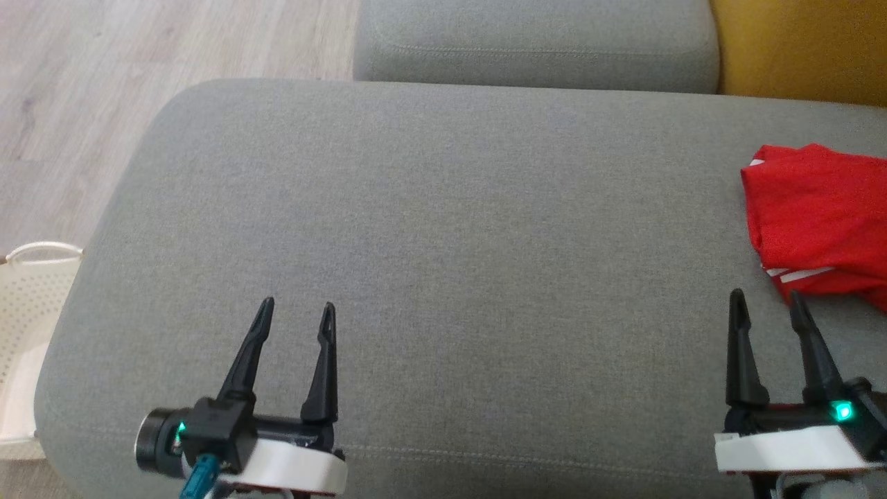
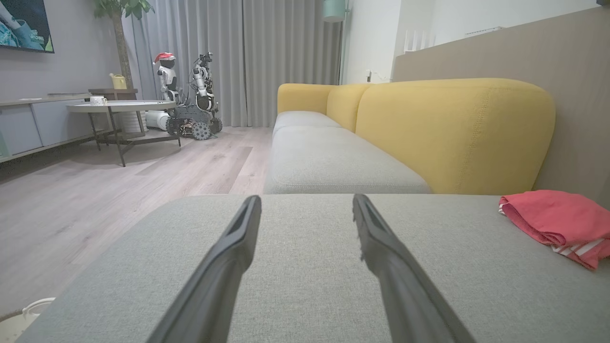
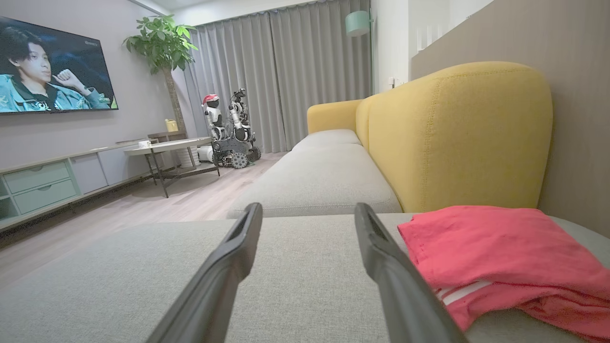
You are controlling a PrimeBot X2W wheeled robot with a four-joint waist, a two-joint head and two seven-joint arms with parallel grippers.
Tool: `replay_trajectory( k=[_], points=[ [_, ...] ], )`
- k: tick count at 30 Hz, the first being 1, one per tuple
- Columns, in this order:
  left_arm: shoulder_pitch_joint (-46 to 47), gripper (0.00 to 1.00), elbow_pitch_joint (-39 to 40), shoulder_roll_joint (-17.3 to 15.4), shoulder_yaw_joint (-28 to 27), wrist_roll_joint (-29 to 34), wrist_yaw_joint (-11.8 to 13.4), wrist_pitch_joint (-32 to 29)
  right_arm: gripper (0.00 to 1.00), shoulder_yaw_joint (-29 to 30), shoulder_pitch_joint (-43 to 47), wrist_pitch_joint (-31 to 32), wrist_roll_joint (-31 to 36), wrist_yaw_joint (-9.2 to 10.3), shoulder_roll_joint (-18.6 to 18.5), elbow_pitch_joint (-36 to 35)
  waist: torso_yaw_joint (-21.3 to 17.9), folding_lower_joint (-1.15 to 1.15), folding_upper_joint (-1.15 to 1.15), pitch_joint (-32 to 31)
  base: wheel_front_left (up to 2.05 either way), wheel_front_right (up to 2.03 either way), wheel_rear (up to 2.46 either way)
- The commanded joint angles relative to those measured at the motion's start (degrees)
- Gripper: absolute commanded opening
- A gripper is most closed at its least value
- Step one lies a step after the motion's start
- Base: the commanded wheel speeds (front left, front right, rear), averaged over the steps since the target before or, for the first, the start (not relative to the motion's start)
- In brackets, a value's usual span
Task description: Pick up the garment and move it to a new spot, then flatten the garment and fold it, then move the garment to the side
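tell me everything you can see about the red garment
The red garment is soft, thin-looking cloth, folded into a loose, flat bundle with a few wrinkles. White stripes show along its near edge. It lies on the grey sofa cushion, far to the robot's right, near the yellow backrest; the head view cuts off its right part. The open right gripper sits just beside its near corner, holding nothing.

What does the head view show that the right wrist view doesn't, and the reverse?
Head view, not right wrist view: the open left gripper and a white basket beside the grey cushion. Right wrist view, not head view: a television, a plant, curtains and other robots. Both: the red garment lying on that cushion, the yellow backrest and the open right gripper.
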State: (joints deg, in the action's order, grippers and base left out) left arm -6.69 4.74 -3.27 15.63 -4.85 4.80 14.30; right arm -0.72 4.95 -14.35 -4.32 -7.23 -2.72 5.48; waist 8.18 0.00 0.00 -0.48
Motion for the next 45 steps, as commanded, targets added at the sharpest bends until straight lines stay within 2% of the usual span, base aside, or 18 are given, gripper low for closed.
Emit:
replay_trajectory(
  k=[1,18,24,25,29,45],
  points=[
    [1.47,1.00,2.24,0.38,-2.41,0.67,-0.22,0.70,1.00,-1.31,-1.26,-0.63,-0.46,-0.25,-0.18,-2.51,-0.24,0.00,0.00,-0.34,0.00,0.00,0.00],
    [-0.55,1.00,2.26,0.39,-2.56,2.26,-1.08,0.70,1.00,-1.61,1.28,-0.64,-1.23,-0.25,-0.16,-2.53,-0.88,0.00,0.00,-1.83,0.00,0.00,0.00],
    [-0.69,1.00,1.95,0.39,-2.63,2.93,-0.47,0.70,1.00,-2.24,1.55,-0.64,-1.50,-0.25,-0.16,-2.03,-0.71,0.00,0.00,-2.28,0.00,0.00,0.00],
    [-2.49,0.00,-0.03,-0.01,-0.51,2.49,-0.69,-0.05,0.00,-0.80,2.30,0.03,-1.41,0.01,0.02,-0.17,-0.72,0.00,0.00,-2.28,0.00,0.00,0.00],
    [-3.80,0.00,-3.62,-0.03,-0.06,2.19,-0.69,-0.19,0.00,-0.99,2.99,0.21,-1.71,0.01,0.02,3.41,-0.75,0.00,0.00,-2.27,0.00,0.00,0.00],
    [-1.61,0.00,-5.61,-0.74,-2.08,-10.92,-2.23,-2.19,0.00,-0.77,1.10,2.30,-14.25,-0.03,-0.69,4.06,-1.77,0.00,0.00,-1.88,0.00,0.00,0.00]
  ],
)
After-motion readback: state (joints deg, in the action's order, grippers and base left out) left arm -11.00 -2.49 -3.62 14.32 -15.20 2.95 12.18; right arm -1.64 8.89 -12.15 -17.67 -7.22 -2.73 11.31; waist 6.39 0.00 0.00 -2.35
